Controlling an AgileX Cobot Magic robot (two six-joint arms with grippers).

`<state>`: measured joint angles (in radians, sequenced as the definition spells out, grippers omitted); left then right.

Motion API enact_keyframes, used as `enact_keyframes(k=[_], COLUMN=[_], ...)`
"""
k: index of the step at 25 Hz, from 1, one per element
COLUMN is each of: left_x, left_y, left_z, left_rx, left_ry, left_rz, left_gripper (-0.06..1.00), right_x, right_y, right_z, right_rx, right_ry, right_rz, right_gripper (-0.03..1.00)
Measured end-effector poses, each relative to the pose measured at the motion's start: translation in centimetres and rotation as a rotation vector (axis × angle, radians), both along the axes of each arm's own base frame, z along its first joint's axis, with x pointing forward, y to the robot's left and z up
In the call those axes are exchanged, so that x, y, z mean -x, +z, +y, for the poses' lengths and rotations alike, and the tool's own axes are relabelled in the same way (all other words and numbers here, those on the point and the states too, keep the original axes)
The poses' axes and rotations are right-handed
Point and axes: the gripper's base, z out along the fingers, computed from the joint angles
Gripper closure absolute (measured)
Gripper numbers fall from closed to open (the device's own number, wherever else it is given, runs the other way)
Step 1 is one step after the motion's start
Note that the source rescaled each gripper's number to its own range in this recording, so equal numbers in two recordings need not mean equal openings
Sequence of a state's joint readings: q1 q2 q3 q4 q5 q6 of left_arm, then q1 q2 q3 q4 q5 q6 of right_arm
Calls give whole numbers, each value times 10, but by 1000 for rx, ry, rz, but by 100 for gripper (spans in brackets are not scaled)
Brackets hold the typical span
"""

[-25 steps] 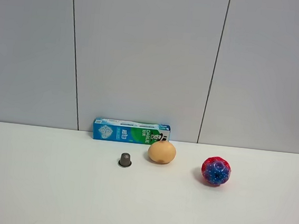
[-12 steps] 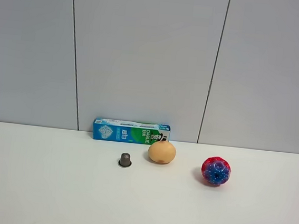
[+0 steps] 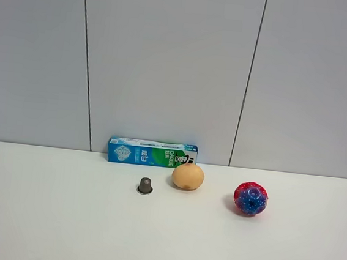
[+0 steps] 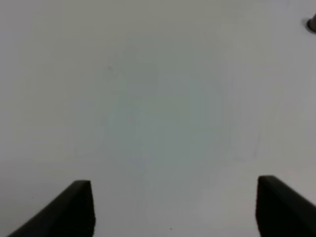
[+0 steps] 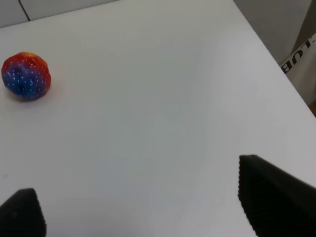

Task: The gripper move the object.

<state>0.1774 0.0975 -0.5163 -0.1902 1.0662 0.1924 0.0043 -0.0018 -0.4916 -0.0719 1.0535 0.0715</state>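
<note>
Lying along the foot of the grey panelled wall, a blue-and-green toothpaste box (image 3: 152, 153) with white Chinese characters and a small logo on its face; print too small to read for sure. Landmark for all places here: this toothpaste box. Just in front of its right end, touching or almost touching, a tan egg-shaped object (image 3: 188, 176). In front of its middle, a little toward the camera and left of the egg, a small dark grey capsule-like cup (image 3: 145, 186), standing upright on the white table (image 3: 42, 216). Well to the right of the box, apart from the egg, a red-and-blue dotted ball (image 3: 250, 198) with white specks, seen also in the right wrist view (image 5: 26, 75), resting alone on the table. At the table's edge in the right wrist view, a white item with black letters, partly cut off, maybe "UB" (image 5: 301, 59); cannot read the full word. Left gripper (image 4: 175, 207) hovering over bare table, fingertips (image 4: 74, 207) partly open, nothing between them; only a sliver of the grey cup at the picture's corner (image 4: 312, 23). Right gripper (image 5: 143, 207) spread wide, empty, with the ball well apart from it. Compared with the earlier frames: no difference visible, box, egg, cup and ball in the same places, no arm in the high view.
</note>
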Motion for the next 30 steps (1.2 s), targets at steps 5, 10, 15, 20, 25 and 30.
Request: enact_keyframes(k=[5, 10, 15, 20, 25, 30], left_x=[13, 16, 16, 16, 16, 16], left_y=[0, -1, -1, -1, -1, -1], left_z=[-2, -3, 0, 4, 6, 6], left_rx=[-16, -20, -7, 8, 13, 12], left_ry=[1, 2, 38, 102, 121, 122], left_rz=[-82, -101, -98, -98, -96, -96], left_gripper=[37, 37, 37, 37, 37, 37], right_x=[0, 0, 0, 0, 0, 0], right_y=[0, 0, 0, 0, 0, 0], right_z=[0, 0, 0, 0, 0, 0], right_rx=[0, 0, 0, 0, 0, 0], right_ry=[0, 0, 0, 0, 0, 0], right_rz=[0, 0, 0, 0, 0, 0], right_gripper=[-3, -3, -3, -3, -3, -3])
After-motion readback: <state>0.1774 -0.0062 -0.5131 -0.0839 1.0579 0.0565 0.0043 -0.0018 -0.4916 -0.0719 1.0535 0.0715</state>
